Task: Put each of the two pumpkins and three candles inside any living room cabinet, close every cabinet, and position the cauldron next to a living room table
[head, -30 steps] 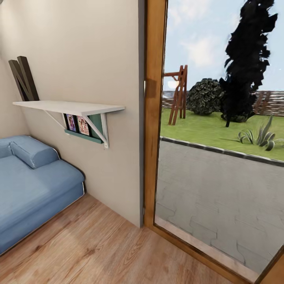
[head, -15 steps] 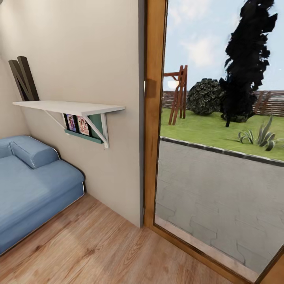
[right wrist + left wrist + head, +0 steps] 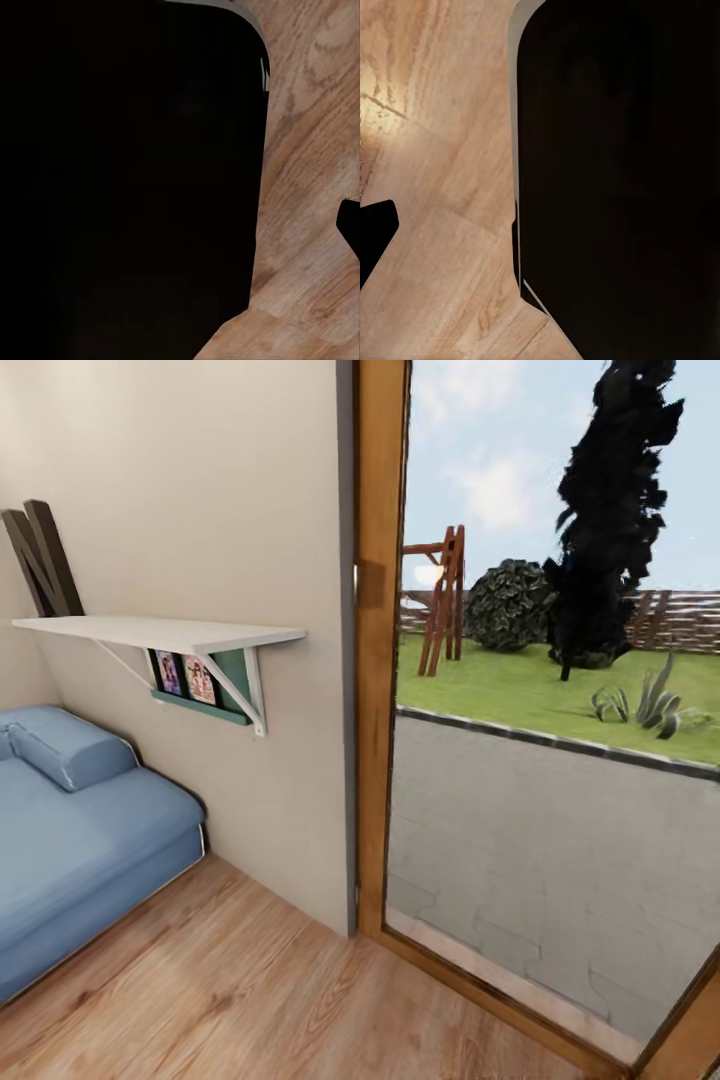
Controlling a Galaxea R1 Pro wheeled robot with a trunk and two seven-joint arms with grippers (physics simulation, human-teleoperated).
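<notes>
The pumpkins, candles, cabinet, cauldron and table are out of view. In the left wrist view a dark sliver of a fingertip (image 3: 373,232) juts in at one edge over wooden floor (image 3: 435,150), beside a large black part of the robot's body (image 3: 622,172). The right wrist view is much the same: a black fingertip (image 3: 351,225) at the edge, wooden floor (image 3: 307,150) and the black body (image 3: 127,180). Neither view shows how the jaws stand.
Ahead is a beige wall with a white wall shelf (image 3: 160,630) bearing a dark letter N (image 3: 40,560), and small pictures (image 3: 190,680) under it. A blue sofa (image 3: 80,830) stands at the left. A wood-framed glass door (image 3: 378,660) onto a garden is at the right. Wooden floor (image 3: 250,990) lies in front.
The whole head view has shifted slightly, so the camera has turned a little to the right. Nothing in the room has moved.
</notes>
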